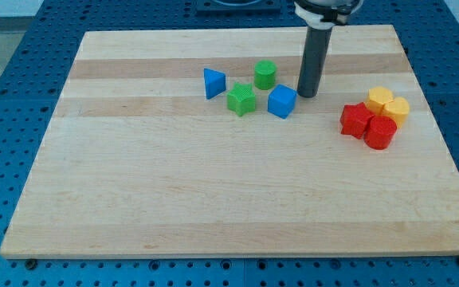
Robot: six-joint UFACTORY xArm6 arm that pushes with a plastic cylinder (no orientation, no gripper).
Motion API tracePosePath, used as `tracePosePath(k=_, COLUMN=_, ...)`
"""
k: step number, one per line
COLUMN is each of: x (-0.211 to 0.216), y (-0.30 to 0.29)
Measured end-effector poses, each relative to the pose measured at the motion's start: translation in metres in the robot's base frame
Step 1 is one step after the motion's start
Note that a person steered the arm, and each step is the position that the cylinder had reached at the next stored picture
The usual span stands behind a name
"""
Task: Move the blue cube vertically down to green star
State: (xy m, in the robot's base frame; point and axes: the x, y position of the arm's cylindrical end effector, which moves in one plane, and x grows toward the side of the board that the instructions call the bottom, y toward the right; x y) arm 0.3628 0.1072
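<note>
The blue cube [281, 101] sits on the wooden board above its middle. The green star [241, 100] lies just to the cube's left, a small gap between them. My tip [307, 95] rests on the board just to the right of the blue cube and slightly above it, very close to the cube's upper right corner; I cannot tell if they touch. The rod rises from there toward the view's top.
A green cylinder [264, 75] stands above the star and cube. A blue triangular block [213, 83] lies left of the star. At the right sit a red star-like block [356, 119], a red cylinder [381, 132] and two yellow blocks [388, 104]. The wooden board [213, 199] ends at blue pegboard.
</note>
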Motion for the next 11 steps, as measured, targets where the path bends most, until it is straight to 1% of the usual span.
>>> tracePosePath(k=2, x=0.0, y=-0.008)
tracePosePath(k=3, x=0.0, y=-0.024)
tracePosePath(k=4, x=0.01, y=-0.033)
tracePosePath(k=5, x=0.03, y=-0.043)
tracePosePath(k=7, x=0.088, y=-0.077)
tracePosePath(k=9, x=0.134, y=-0.078)
tracePosePath(k=10, x=0.15, y=-0.09)
tracePosePath(k=11, x=0.151, y=-0.097)
